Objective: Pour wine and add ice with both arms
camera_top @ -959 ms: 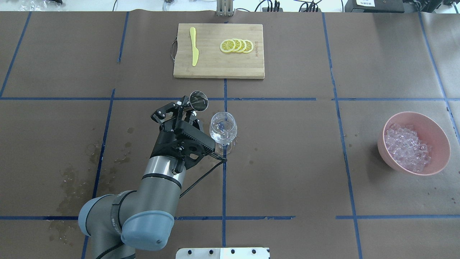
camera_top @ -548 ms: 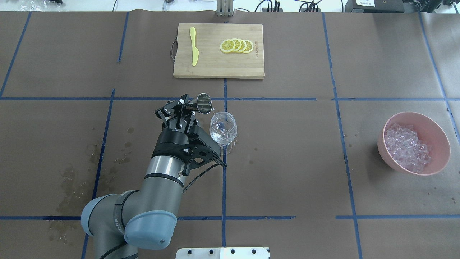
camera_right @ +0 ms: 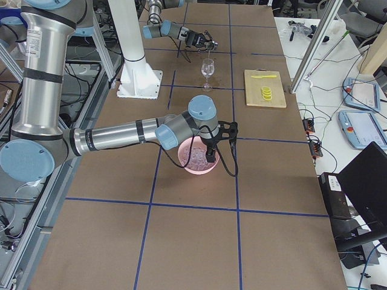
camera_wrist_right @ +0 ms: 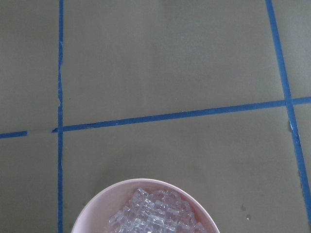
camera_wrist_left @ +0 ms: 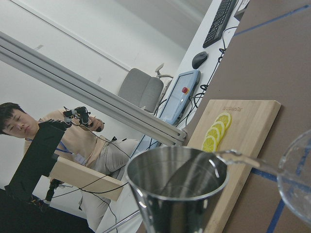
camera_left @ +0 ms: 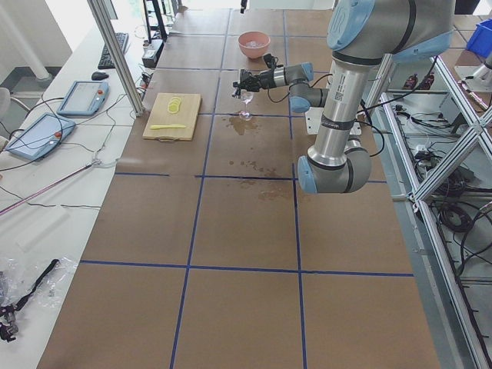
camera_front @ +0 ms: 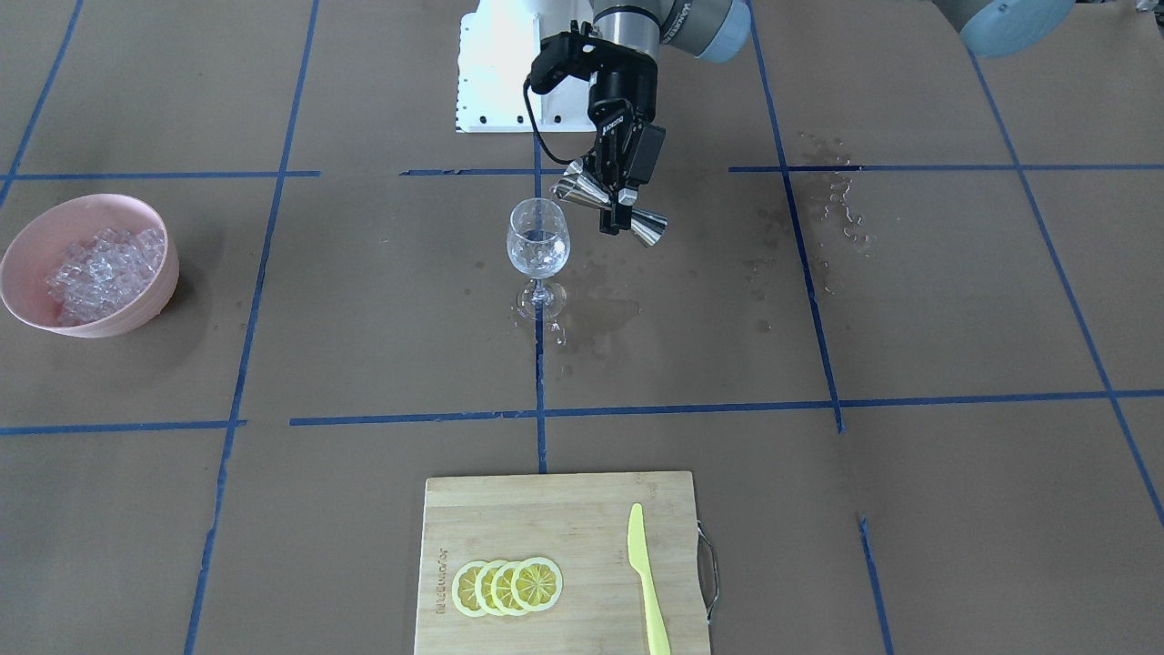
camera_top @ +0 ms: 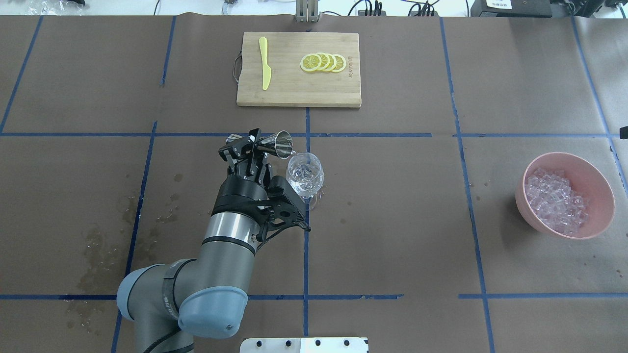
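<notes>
My left gripper [camera_top: 253, 142] is shut on the waist of a steel double-cone jigger [camera_top: 277, 143], tipped on its side with its mouth at the rim of the clear stemmed glass [camera_top: 304, 174]. In the left wrist view a thin stream of clear wine [camera_wrist_left: 243, 159] runs from the jigger [camera_wrist_left: 177, 189] towards the glass [camera_wrist_left: 299, 177]. The front view shows the gripper [camera_front: 614, 205], jigger [camera_front: 650, 227] and glass [camera_front: 538, 241]. The ice [camera_top: 554, 201] lies heaped in a pink bowl [camera_top: 569, 155]. My right gripper [camera_right: 210, 158] hangs over that bowl; it is open.
A bamboo cutting board [camera_top: 298, 93] at the far middle carries a yellow knife [camera_top: 265, 63] and several lemon slices [camera_top: 324, 62]. Wet patches mark the brown paper at the near left [camera_top: 98, 245] and around the glass base [camera_front: 591, 309].
The left gripper has tipped the already tilted jigger a bit further and brought its mouth to the glass rim. Liquid now runs out. The arm has shifted slightly right.
</notes>
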`<move>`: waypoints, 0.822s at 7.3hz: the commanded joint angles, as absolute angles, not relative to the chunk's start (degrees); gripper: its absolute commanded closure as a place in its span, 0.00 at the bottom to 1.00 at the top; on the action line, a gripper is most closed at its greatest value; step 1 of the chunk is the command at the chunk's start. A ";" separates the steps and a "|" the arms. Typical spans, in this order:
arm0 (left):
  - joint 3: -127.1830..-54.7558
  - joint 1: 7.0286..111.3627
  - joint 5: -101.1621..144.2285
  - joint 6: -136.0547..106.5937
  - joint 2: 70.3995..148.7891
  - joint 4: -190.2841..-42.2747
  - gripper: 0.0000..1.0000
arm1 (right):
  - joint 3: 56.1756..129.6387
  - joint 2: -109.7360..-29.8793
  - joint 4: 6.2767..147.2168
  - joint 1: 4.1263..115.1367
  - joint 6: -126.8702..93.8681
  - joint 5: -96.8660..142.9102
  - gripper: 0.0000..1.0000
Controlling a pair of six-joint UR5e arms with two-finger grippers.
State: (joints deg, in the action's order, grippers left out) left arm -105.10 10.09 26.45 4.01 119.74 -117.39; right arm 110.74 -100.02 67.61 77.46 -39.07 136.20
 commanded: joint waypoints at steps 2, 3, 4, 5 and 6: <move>-105.03 9.67 25.84 8.35 120.93 -113.14 1.00 | 111.88 -100.72 66.80 76.21 -43.04 136.23 0.00; -105.64 9.58 25.84 11.48 121.98 -111.72 1.00 | 112.06 -100.72 66.88 75.94 -43.24 136.23 0.00; -105.64 9.23 25.84 13.25 121.99 -111.71 1.00 | 112.23 -100.72 66.80 75.94 -43.33 136.23 0.00; -105.64 9.23 25.84 16.58 121.99 -111.62 1.00 | 112.41 -100.72 66.88 75.85 -43.50 136.32 0.00; -105.73 9.14 25.75 18.61 121.99 -111.62 1.00 | 112.93 -100.72 66.80 75.15 -45.16 136.23 0.00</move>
State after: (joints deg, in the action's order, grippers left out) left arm -105.64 9.26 25.82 15.59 121.94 -111.74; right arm 112.43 -100.72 66.85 75.75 -43.75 136.27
